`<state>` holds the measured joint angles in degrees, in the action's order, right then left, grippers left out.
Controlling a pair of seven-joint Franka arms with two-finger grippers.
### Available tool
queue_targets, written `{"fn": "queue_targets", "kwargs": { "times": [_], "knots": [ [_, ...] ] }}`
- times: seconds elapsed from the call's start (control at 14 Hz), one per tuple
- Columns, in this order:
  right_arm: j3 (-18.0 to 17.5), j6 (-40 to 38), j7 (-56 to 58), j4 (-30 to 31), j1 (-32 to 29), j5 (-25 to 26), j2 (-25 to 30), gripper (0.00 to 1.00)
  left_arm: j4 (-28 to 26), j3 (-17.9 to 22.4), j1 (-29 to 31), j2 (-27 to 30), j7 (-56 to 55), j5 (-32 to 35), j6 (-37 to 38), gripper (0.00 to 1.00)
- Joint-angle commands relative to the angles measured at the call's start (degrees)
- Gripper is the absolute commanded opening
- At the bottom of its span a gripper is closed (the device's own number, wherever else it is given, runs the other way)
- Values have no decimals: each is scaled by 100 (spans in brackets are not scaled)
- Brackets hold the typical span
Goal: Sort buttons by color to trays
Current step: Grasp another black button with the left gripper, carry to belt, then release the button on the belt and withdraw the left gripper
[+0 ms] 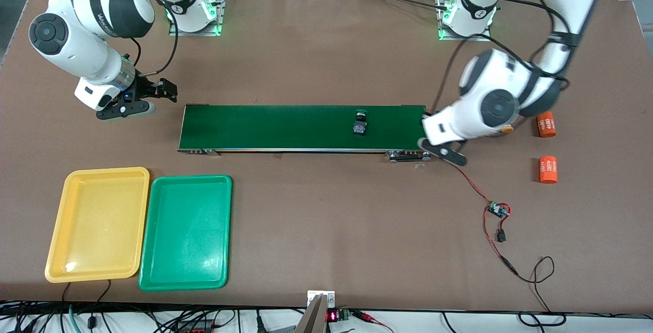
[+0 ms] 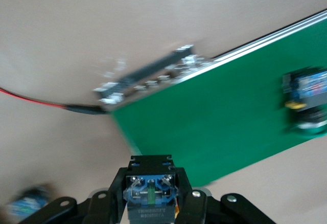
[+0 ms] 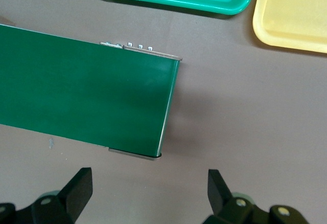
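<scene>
1. The left gripper (image 2: 152, 203) hangs over the conveyor belt's (image 1: 285, 128) end toward the left arm's end of the table; its jaws are clamped narrow on a push-button switch (image 2: 151, 196), whose black body and blue terminal face show between the fingers; a sliver of yellow-orange at the body's lower edge suggests a yellow cap, though I cannot be sure.
2. A second switch, the green-capped button (image 1: 360, 122), lies tipped on the belt, between the belt's middle and the end under the left gripper; its body lies nearer to the front camera than its cap, so its long axis runs across the belt's width.
3. The right gripper (image 3: 148, 191) waits over bare table just off the belt's end toward the right arm's end; its jaws stand wide and hold nothing.
4. The relation that counts: the held switch sits straight under the left gripper, with the belt surface just beside and below it; judged from this, the coming move is a release onto the belt.
5. The yellow tray (image 1: 97, 223) and the green tray (image 1: 186, 232) lie touching side by side, nearer to the front camera than the belt, toward the right arm's end; both hold nothing; the right arm is much the nearer to them.
6. Two orange cylinders (image 1: 547, 147) lie on the table near the left arm, apart from the belt.
</scene>
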<state>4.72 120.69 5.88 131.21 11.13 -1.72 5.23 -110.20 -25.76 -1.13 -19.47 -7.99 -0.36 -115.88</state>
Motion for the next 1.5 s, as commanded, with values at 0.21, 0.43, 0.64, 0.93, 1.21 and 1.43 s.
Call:
{"fn": "queue_targets", "kwargs": {
  "times": [0.21, 0.43, 0.64, 0.93, 1.21, 1.43],
  "knots": [
    [29, 59, 97, 72, -5, -57, 92, 100, -687, 71, -415, 67, -1213, -157, -1145, 3],
    [29, 60, 106, 72, -31, -48, 92, 100, -916, 71, -397, -39, -1213, -148, -1734, 5],
    [29, 42, 115, 63, -23, -48, 92, 100, -916, 80, -327, -118, -1213, -148, -1955, 5],
    [64, -54, 123, 54, -49, -57, 127, 100, -916, 88, -135, -206, -1222, -139, -2193, 7],
    [73, -204, 123, 36, -49, -57, 127, 100, -1012, 88, 7, -268, -1458, -139, -2193, 11],
    [73, -292, 220, 45, -40, -57, 127, 100, -1004, 80, 7, -259, -1408, -131, -2158, 100]
  ]
}}
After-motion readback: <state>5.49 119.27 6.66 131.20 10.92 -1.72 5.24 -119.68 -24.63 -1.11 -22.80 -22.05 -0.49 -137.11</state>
